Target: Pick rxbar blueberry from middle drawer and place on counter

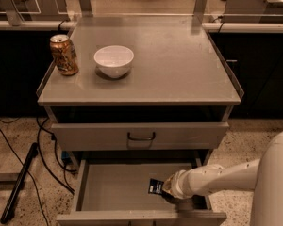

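My two-finger pincer (169, 187), on the white arm (217, 178) entering from 3 o'clock, sits low inside the wide shallow grey metal middle drawer (113, 192), which stands pulled out at 6 o'clock of the view so its floor can be reached from above. The small flat snack bar in a dark navy-blue wrapper with white print (155, 186) is at the 4 o'clock part of that floor, touching the pincer tip on its 9 o'clock side. I cannot tell whether the pincer is clamped on the bar or only set against it. The printed face tilts up toward the camera. The long axis appears to run 9 to 3 o'clock, its 3 o'clock end hidden by the pincer. The broad flat grey metal counter (179, 65) lies at 12 o'clock, carrying a white ceramic bowl (113, 60) and a gold-brown can (64, 54) toward 10 o'clock
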Controlling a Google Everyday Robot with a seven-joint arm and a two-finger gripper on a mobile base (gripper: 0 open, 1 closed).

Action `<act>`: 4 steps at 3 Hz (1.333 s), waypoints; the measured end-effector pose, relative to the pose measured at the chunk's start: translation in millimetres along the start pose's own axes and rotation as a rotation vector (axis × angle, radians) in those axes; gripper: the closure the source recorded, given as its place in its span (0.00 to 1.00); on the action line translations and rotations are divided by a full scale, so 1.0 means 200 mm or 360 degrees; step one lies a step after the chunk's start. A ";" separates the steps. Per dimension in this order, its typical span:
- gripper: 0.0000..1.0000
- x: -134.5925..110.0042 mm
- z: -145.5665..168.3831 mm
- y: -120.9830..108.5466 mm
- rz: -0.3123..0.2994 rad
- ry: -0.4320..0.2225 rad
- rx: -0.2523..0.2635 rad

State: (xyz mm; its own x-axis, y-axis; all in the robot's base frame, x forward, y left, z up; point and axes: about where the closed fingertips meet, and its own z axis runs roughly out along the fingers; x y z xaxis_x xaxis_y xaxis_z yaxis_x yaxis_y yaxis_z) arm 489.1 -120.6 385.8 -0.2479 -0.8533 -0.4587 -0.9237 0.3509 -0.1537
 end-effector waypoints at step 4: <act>0.04 -0.02 0.06 0.00 0.0000 -0.0008 -0.0041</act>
State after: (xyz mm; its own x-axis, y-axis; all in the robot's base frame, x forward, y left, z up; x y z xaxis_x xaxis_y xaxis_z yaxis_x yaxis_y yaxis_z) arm 492.5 -112.4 377.9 -0.2463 -0.8515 -0.4628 -0.9309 0.3407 -0.1314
